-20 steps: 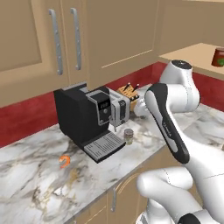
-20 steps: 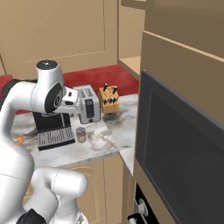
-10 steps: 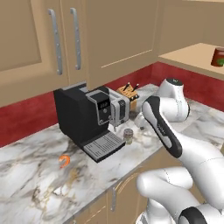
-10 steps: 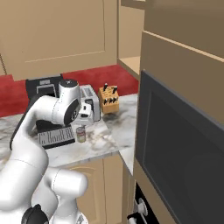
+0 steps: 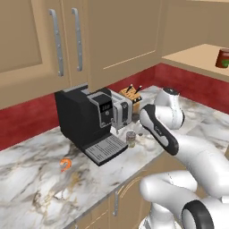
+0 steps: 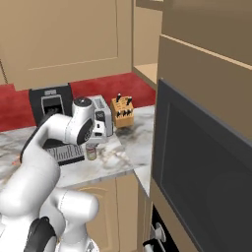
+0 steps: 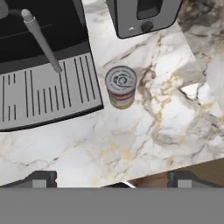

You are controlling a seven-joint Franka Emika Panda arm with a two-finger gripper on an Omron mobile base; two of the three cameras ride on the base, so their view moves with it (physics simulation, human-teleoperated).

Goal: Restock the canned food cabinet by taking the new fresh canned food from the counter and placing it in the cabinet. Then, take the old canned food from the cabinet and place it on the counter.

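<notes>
Wall cabinet [image 5: 197, 56]: open tan shelf at upper right of left base view; old canned food [image 5: 222, 58], dark red with a green mark, stands upright on it near the right edge.

Counter [image 5: 40, 179]: white-grey marble with gold veins, over tan base cupboards; runs along a red backsplash.

Coffee machine [image 5: 85, 120]: black, on the counter, drip tray [image 7: 41, 94] out front, steam wand [image 7: 41, 39] hanging above the tray in hand view; toaster [image 5: 120, 112] silver, just beside the machine on its right; knife block [image 6: 122, 111] wooden, beside the toaster, handles up.

Microwave [image 6: 197, 162]: dark, built in, at right of right base view.

Arm folded low over the counter edge, wrist above the tin.

New fresh canned food [image 7: 121, 86]: upright on the counter, silvery lid up, label red above and yellow-green below; just off the front right corner of the drip tray, not touching it; also seen at [image 5: 130, 138] and [image 6: 91, 153].

Small orange item [image 5: 65, 164] on the counter left of the machine; cannot tell what it is.

End effector [image 7: 109, 179]: looking down at the tin, fingertips [image 7: 41, 179] far apart at the frame bottom; spread wide, holding nothing, tin well clear of the tips.
</notes>
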